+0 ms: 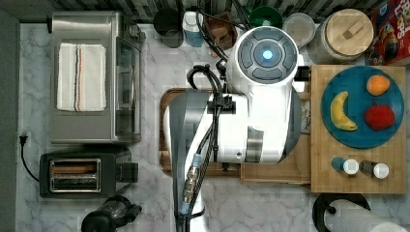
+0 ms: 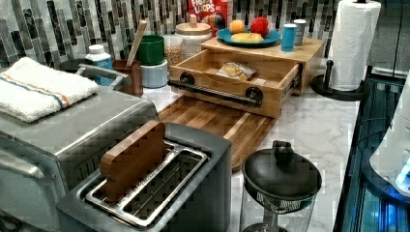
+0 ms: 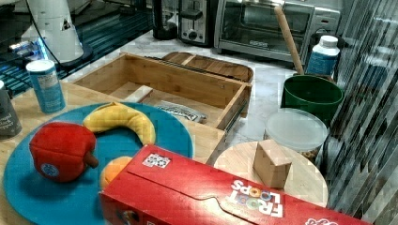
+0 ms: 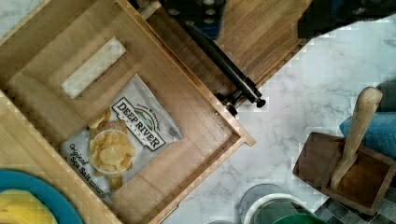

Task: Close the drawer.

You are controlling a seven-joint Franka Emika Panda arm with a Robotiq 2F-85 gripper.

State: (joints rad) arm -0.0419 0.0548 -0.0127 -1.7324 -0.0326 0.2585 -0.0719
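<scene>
Hovering arm (image 1: 251, 111) above open drawer (image 2: 227, 79), chip bag (image 4: 123, 140) inside

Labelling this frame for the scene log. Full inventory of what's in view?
drawer: 1, light wood, pulled open over the dark tray
chip bag: 1, white, inside the drawer
dark tray: 1, walnut, on the marble counter
plate: 1, blue, on the wood stand
banana: 1, yellow, on the plate
shakers: 2, one blue, one dark, beside the plate
cereal box: 1, red
toaster oven: 1, silver, folded towel on top
toaster: 1, dark
paper towel roll: 1, white
robot arm: 1, white, above the drawer
</scene>
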